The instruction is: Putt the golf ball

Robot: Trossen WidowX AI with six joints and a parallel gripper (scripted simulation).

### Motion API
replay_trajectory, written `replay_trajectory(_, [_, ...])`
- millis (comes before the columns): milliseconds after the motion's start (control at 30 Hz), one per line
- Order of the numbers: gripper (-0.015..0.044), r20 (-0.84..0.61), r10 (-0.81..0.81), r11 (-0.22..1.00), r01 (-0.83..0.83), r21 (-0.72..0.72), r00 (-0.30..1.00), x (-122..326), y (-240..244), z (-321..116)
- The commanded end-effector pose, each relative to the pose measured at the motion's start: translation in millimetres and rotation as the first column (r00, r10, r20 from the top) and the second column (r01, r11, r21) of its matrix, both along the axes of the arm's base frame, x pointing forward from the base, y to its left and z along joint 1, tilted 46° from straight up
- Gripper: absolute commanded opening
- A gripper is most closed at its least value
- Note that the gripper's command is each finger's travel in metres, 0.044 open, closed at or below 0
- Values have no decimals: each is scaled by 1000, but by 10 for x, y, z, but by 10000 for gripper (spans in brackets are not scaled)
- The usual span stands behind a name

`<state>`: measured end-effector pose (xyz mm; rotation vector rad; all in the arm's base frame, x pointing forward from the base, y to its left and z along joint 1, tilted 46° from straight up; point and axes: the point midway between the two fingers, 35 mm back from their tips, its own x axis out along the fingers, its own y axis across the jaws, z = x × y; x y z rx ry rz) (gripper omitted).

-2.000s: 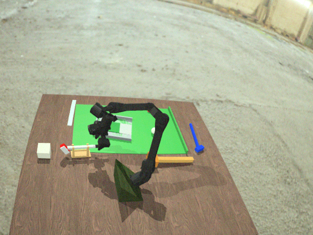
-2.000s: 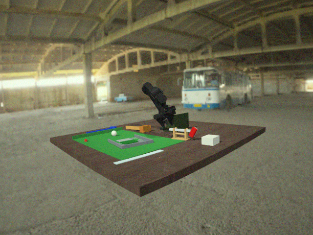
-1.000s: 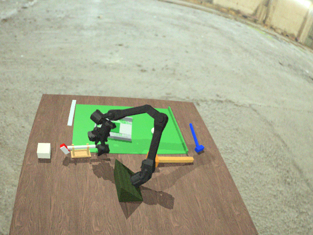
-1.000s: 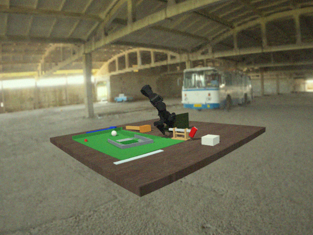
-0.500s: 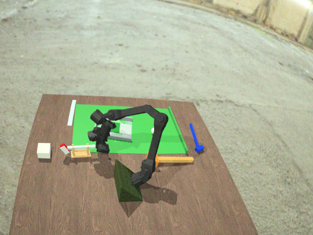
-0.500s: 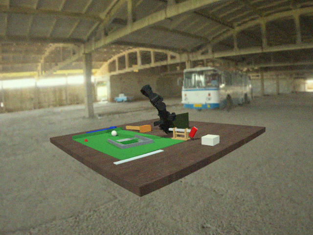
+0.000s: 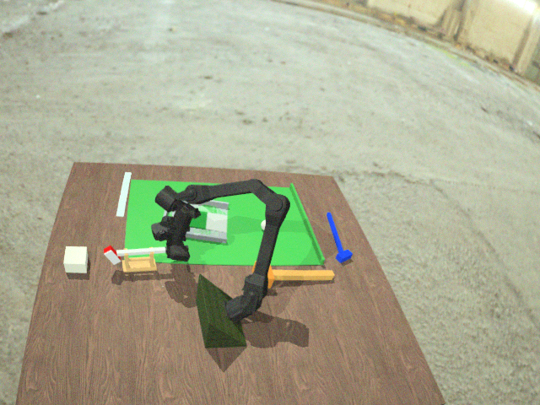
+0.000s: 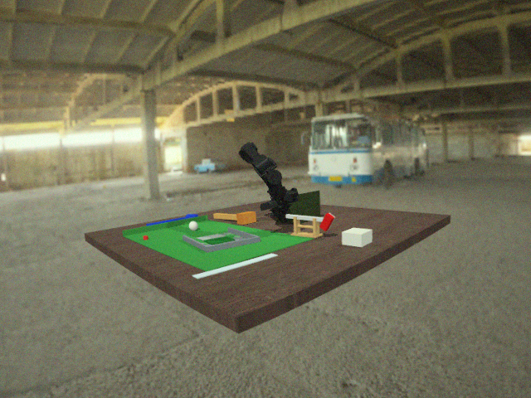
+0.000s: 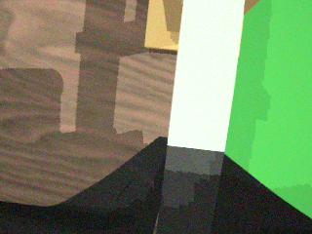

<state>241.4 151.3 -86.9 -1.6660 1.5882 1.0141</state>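
Note:
The red putter has a white shaft and a red and white head. Its shaft is held just above a small wooden rack. My gripper is shut on the dark grip end of the putter, at the shaft's end away from the head. The white golf ball sits on the green mat, partly behind my arm in the top view. The ramp with grey rails and the raised green stand left of the ball in the top view.
An orange mallet lies near the arm's base. A blue putter lies beyond the mat's raised edge. A white block stands beyond the putter's head. A white strip and a dark green wedge are also there.

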Motion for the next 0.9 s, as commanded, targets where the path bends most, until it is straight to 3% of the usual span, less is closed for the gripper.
replay_trajectory(0, [0, 6, 2, 1000, -2, 21, 1000, 18, 224, 149])
replay_trajectory(433, [0, 4, 2, 1000, -2, 21, 1000, -38, 646, 600])
replay_trajectory(600, [0, 18, -7, 1000, 7, 12, 1000, -3, 565, 580])
replay_trajectory(867, [0, 177, -189, 982, 184, 43, 966, 243, 307, 1026])
